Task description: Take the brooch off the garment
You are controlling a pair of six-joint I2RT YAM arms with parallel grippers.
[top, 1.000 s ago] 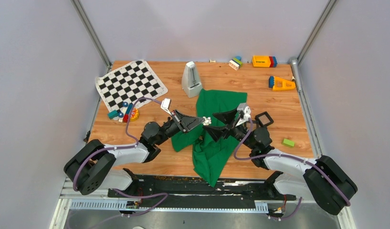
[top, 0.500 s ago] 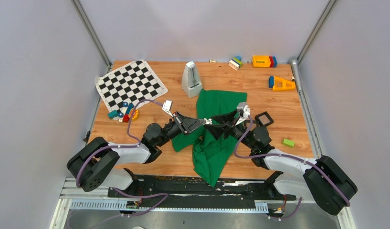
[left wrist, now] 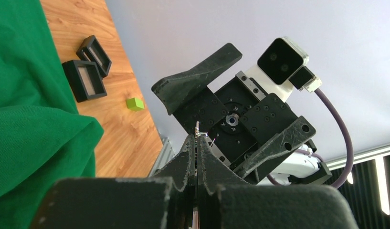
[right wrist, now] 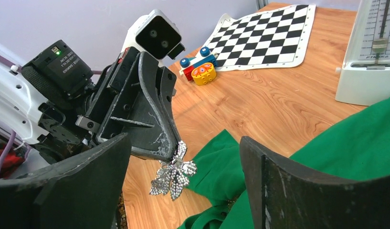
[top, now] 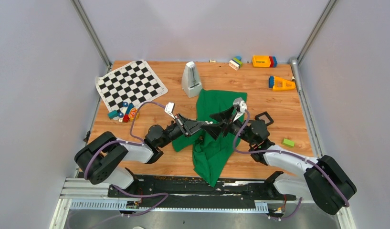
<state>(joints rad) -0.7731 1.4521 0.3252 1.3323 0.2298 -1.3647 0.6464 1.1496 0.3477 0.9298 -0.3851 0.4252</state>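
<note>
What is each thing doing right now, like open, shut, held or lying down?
Left end effector: shut on the brooch.
Right end effector: open, holding nothing.
Brooch: pinched, dangling clear of the garment.
Garment: crumpled on the table.
Metronome: standing upright.
Chequered mat: spread flat.

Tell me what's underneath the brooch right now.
The silver brooch hangs from the shut left end effector. Beneath it lies the green garment, on the table. Its clasp is hidden inside the grip.

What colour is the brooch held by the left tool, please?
The brooch is sparkly silver; clearest in the right wrist view.
</note>
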